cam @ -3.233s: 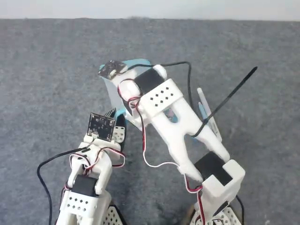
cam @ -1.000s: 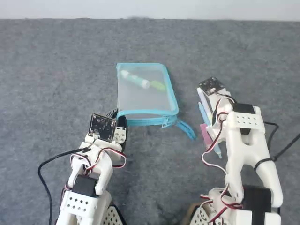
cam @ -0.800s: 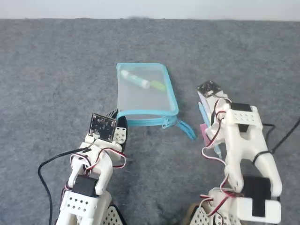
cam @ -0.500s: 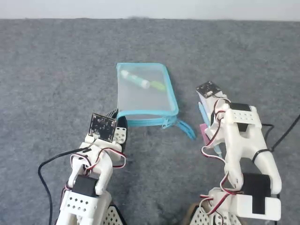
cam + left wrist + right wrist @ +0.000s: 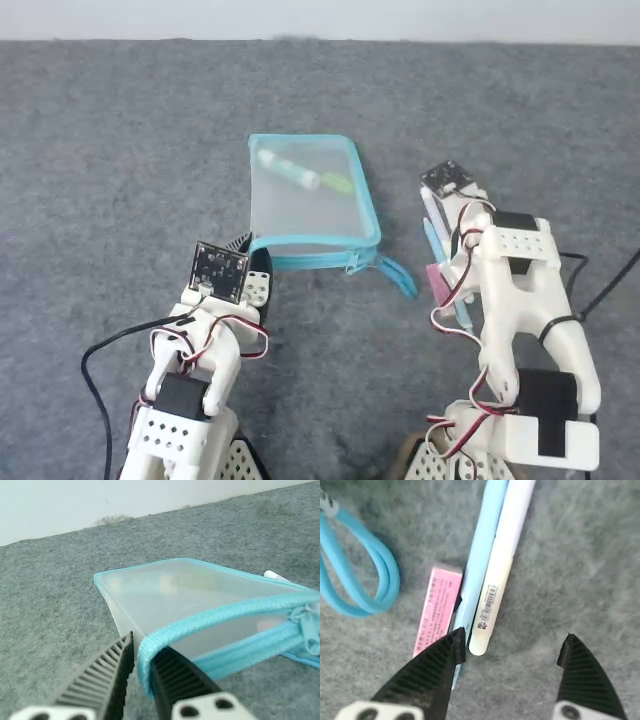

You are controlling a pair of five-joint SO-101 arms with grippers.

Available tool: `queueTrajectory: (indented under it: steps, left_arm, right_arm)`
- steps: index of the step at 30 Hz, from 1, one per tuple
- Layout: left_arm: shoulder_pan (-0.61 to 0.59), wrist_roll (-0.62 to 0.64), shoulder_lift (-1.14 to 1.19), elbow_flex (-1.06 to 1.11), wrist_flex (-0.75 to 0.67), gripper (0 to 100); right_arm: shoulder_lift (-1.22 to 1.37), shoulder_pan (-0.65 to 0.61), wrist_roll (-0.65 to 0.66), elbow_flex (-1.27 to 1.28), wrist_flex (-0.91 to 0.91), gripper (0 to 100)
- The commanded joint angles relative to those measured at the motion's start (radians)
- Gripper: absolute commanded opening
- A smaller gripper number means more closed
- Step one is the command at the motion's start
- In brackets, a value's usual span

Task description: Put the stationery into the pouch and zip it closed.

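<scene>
Left tool (image 5: pixel 142 651) pinches the pouch (image 5: pixel 200 595) at its zipper corner; right tool (image 5: pixel 514 639) gapes wide above 2 pens (image 5: pixel 502 565) and a pink eraser (image 5: pixel 436 610).

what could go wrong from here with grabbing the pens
The open right gripper hangs over the blue pen and white pen, lying touching; closing could catch both or nudge the pink eraser. The left gripper pinches the pouch only by its zipper edge, which might slip.

white plastic arms (image 5: pixel 518 300), black ribbed fingers (image 5: pixel 107 672) (red, white and black cables (image 5: pixel 84 358)).
</scene>
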Motion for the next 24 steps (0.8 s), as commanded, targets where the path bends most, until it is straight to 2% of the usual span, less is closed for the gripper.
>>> queueTrajectory:
  steps: [1, 13, 15, 21, 24]
  left_arm:
    - [0.003, -0.005, -0.014, -0.010, 0.005, 1]
    - [0.003, -0.005, -0.018, -0.010, 0.031, 1]
    - [0.003, -0.005, -0.018, -0.010, 0.031, 1]
    - [0.003, -0.006, -0.018, -0.010, 0.028, 1]
    - [0.003, -0.006, -0.018, -0.010, 0.028, 1]
  right_arm:
    - [0.008, 0.007, 0.006, -0.052, -0.019, 29.6]
    - [0.209, 0.039, 0.005, -0.058, -0.139, 29.2]
    - [0.211, 0.042, 0.005, -0.058, -0.133, 24.0]
    - [0.203, 0.064, 0.005, -0.060, -0.110, 0.2]
    - [0.189, 0.088, -0.011, -0.061, -0.102, 2.7]
